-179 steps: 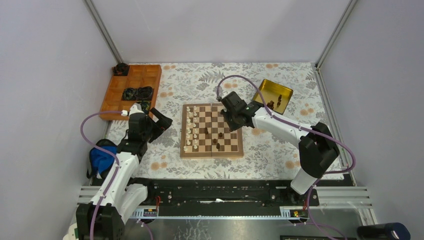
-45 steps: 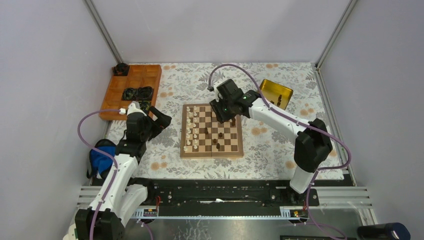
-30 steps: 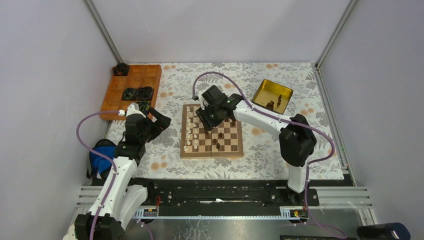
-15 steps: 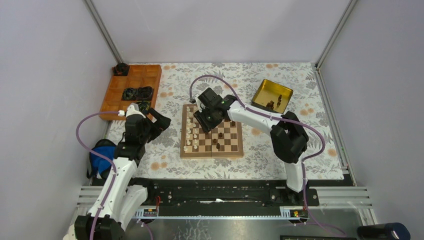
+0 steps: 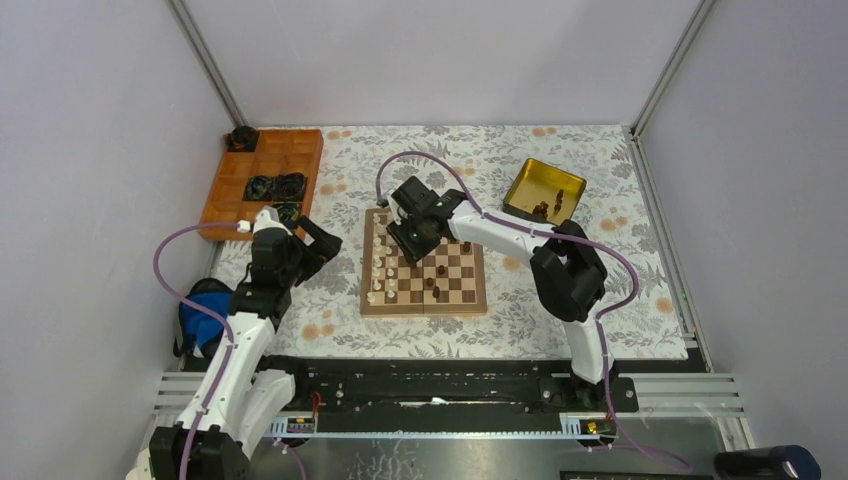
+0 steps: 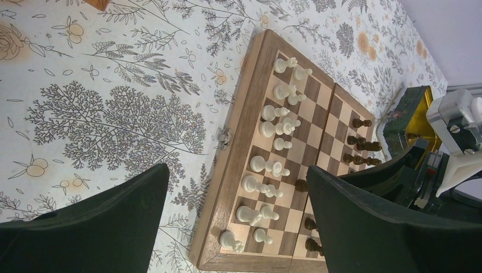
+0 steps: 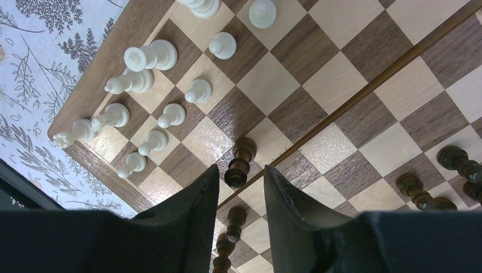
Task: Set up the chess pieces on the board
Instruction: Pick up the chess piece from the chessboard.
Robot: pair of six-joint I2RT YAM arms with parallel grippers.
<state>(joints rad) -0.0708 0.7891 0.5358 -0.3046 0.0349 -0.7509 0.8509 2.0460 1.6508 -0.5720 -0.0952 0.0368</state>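
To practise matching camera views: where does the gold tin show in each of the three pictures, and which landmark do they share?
Top view: the gold tin lies upper right, just past the board's far right corner.
Left wrist view: at the right edge, only partly seen.
Right wrist view: not in it.
Shared landmark: the white pieces along one side of the board.

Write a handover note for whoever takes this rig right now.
Left gripper: open, empty, over the floral cloth left of the chessboard.
Right gripper: open over the board, fingers either side of a standing dark piece, not yet gripping.
White pieces: two rows along the board's left edge; that side looks done.
Dark pieces: a few scattered mid-board, others in the gold tin at far right.
Left: line up the dark side on the right.
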